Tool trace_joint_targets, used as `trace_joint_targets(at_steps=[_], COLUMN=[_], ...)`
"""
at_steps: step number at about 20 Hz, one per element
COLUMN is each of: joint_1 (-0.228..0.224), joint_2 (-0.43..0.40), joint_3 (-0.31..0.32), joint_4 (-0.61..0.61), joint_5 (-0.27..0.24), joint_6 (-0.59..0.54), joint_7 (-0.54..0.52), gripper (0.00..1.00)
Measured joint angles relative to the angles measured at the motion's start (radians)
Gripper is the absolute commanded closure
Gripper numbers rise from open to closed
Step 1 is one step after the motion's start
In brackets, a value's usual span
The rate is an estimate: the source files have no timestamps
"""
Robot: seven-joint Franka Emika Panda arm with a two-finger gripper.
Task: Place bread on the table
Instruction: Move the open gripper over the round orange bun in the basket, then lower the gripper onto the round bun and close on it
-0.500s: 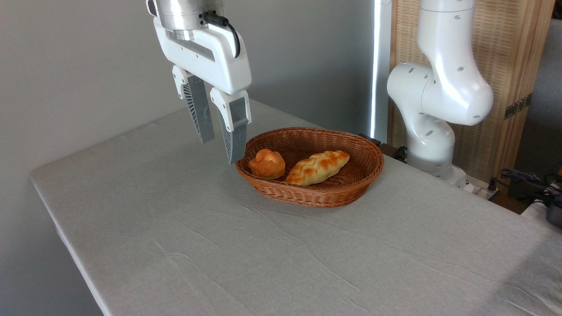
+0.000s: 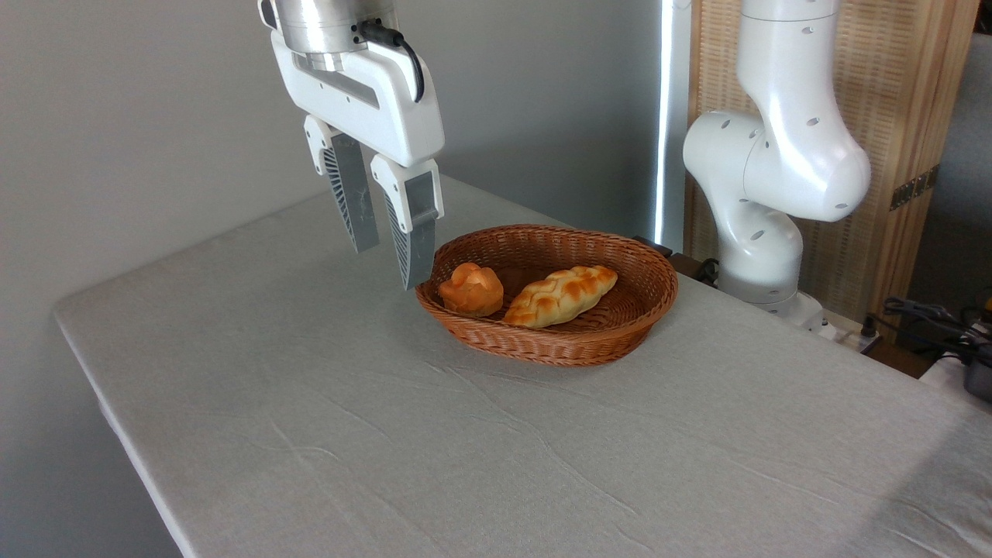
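Hovering: my white two-finger gripper (image 2: 390, 267), fingers parted and empty, above the basket's left rim. Small round orange-golden bread (image 2: 471, 289): lying in the brown woven wicker basket (image 2: 620, 325), beside the braided oval golden loaf (image 2: 561, 295). Nothing lifted yet; grasp and placing remain. Grey-clothed table (image 2: 465, 449): broad bare cloth in front and leftward, edges well apart.

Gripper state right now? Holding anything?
Gripper: open, empty, hanging just left of the basket; the bread lies in the basket, untouched.
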Motion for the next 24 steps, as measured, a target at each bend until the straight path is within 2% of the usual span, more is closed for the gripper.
trace_joint_targets(at_steps=[8, 13, 16, 19, 21, 24], joint_1=[0.0, -0.006, -0.045, -0.079, -0.083, -0.084], joint_2=[-0.025, -0.157, -0.255, -0.334, -0.373, -0.388], joint_3=[0.0, -0.012, -0.023, -0.095, -0.164, -0.27], joint_4=[-0.029, -0.204, -0.335, -0.465, -0.552, -0.642], joint_5=[0.0, 0.0, -0.001, -0.001, -0.001, -0.001], joint_6=[-0.002, -0.001, 0.021, 0.059, 0.1, 0.188], joint_7=[0.0, 0.0, 0.001, 0.0, 0.0, -0.001], gripper=[0.0, 0.0, 0.0, 0.0, 0.0, 0.0])
